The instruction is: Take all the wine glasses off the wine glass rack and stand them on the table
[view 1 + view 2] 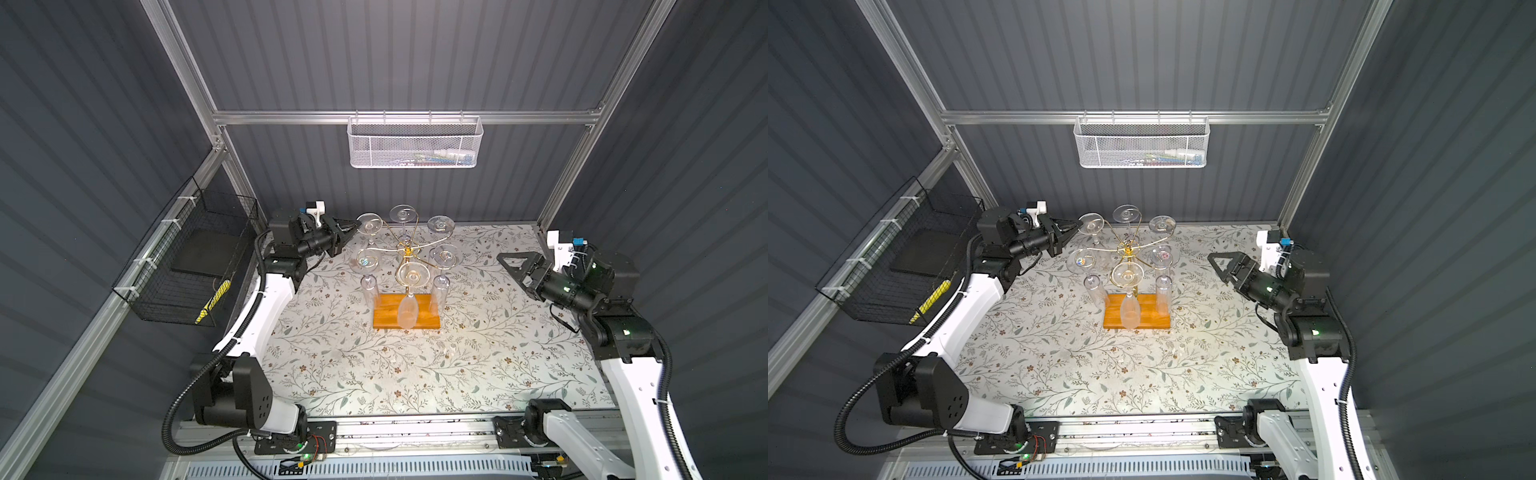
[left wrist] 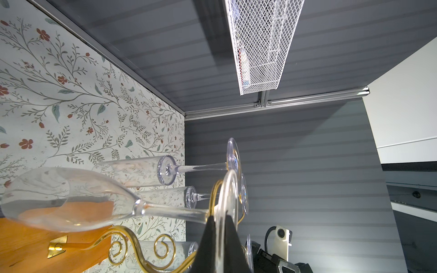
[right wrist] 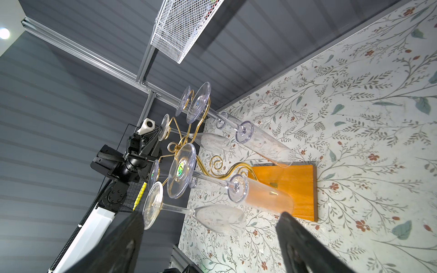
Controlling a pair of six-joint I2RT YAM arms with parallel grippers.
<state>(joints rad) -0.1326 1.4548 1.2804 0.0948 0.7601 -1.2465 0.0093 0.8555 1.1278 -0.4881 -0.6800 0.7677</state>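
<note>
The wine glass rack (image 1: 406,249) (image 1: 1128,250) is a gold pole with scrolled arms on an orange-brown wooden base (image 1: 428,319), at the back middle of the table in both top views. Several clear glasses hang upside down from its arms. My left gripper (image 1: 354,227) (image 2: 221,216) is shut on the round foot of the back-left wine glass (image 1: 370,224) (image 2: 66,201), which still hangs on its gold arm. My right gripper (image 1: 505,259) (image 3: 210,215) stands open to the right of the rack, apart from it, with nothing between its fingers.
A white mesh basket (image 1: 415,143) hangs on the back wall above the rack. A black wire basket (image 1: 187,266) with a yellow thing in it is fixed to the left wall. The floral table cloth (image 1: 415,374) stretches in front of the rack.
</note>
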